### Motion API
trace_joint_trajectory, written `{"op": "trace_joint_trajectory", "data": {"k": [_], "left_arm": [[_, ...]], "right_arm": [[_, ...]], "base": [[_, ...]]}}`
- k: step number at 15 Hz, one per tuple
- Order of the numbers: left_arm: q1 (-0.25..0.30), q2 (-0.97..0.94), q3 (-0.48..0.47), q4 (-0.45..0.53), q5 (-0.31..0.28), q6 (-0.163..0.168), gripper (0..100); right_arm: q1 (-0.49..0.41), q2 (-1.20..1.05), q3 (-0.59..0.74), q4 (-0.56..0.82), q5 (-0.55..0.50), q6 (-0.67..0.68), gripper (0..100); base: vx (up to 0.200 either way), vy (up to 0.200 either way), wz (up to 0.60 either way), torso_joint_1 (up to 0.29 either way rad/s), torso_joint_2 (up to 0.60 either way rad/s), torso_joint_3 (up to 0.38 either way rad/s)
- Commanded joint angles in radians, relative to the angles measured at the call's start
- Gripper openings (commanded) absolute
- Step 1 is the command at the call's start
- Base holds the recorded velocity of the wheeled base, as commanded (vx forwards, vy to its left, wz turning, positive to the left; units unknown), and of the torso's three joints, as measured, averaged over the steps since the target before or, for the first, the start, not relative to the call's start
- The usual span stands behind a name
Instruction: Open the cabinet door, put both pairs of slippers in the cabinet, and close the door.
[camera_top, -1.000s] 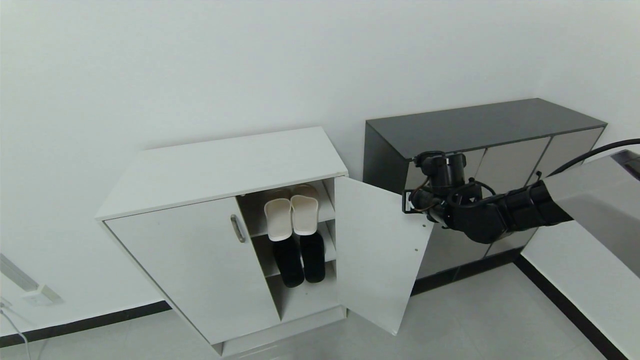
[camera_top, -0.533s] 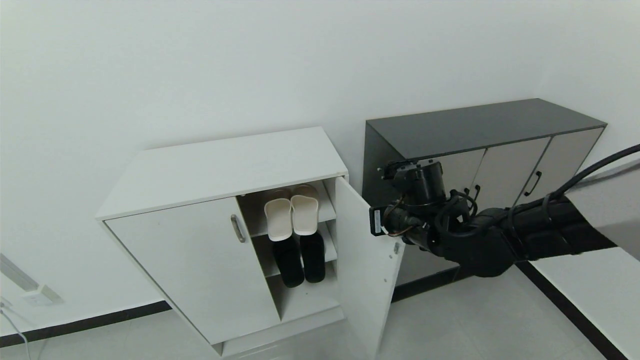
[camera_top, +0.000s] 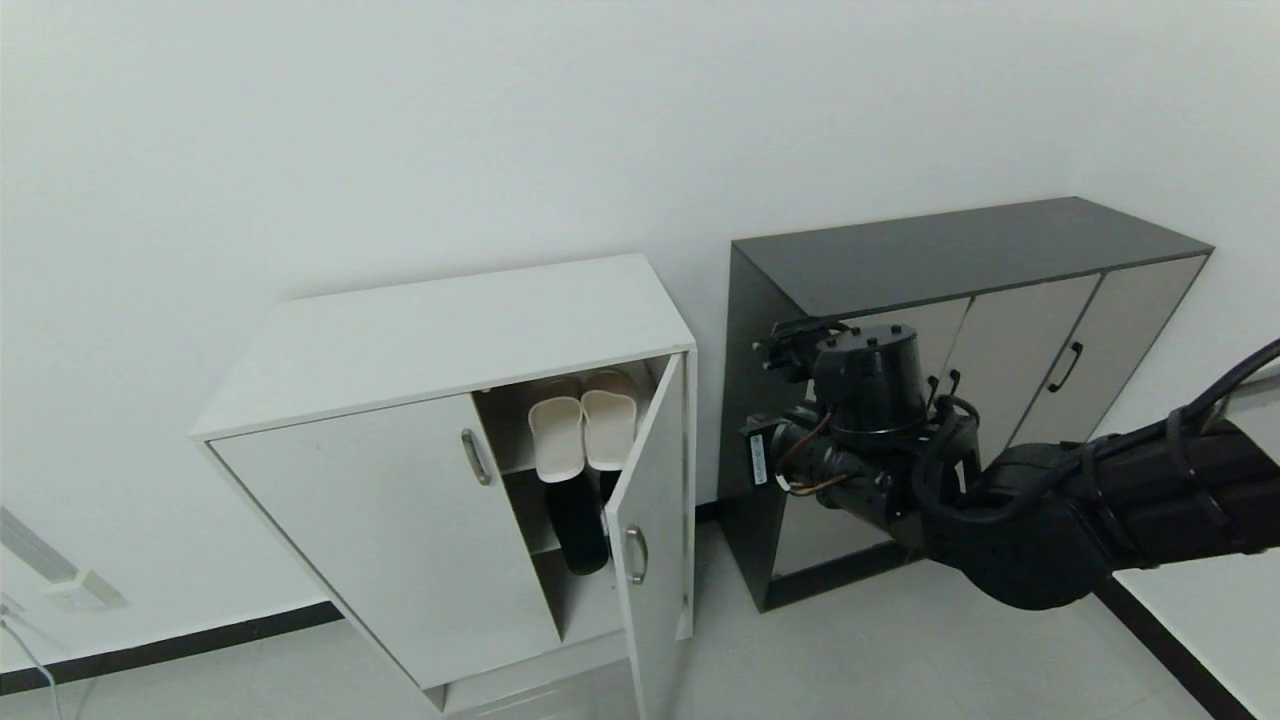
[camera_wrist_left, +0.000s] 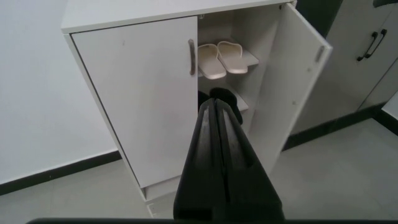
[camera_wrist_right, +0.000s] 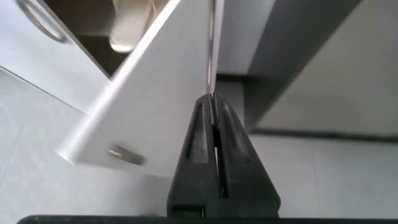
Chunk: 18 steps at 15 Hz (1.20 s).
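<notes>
While right fingers press together at the door edge, left fingers, likewise together, face slippers.

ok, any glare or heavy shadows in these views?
Head view: soft even light, no glare on the white cabinet; its inside is in shade around the black slippers. Left wrist view: even light, cream slippers well lit. Right wrist view: cabinet door bright, interior behind it dark.

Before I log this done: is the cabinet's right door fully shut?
No, the right door stands ajar, with the white slippers and a black slipper visible through the gap.
</notes>
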Motion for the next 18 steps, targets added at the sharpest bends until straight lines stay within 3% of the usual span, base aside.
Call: {"op": "trace_joint_trajectory", "data": {"k": [1,7,10,15,18], "left_arm": [[0.000,0.001,0.000,0.000,0.000,0.000,0],[0.000,0.001,0.000,0.000,0.000,0.000,0],[0.000,0.001,0.000,0.000,0.000,0.000,0],[0.000,0.001,0.000,0.000,0.000,0.000,0],[0.000,0.001,0.000,0.000,0.000,0.000,0]], "right_arm": [[0.013,0.001,0.028,-0.015,0.000,-0.008,0],[0.026,0.015,0.040,-0.020,0.004,-0.007,0],[0.026,0.016,0.065,-0.042,0.041,-0.007,0],[0.020,0.007,0.212,-0.215,0.169,-0.024,0],[0.017,0.004,0.372,-0.402,0.264,-0.027,0]], "base": [[0.000,0.000,0.00,0.000,0.00,0.000],[0.000,0.000,0.60,-0.001,0.00,0.000],[0.000,0.000,0.00,0.000,0.00,0.000],[0.000,0.000,0.00,0.000,0.00,0.000],[0.000,0.000,0.00,0.000,0.00,0.000]]}}
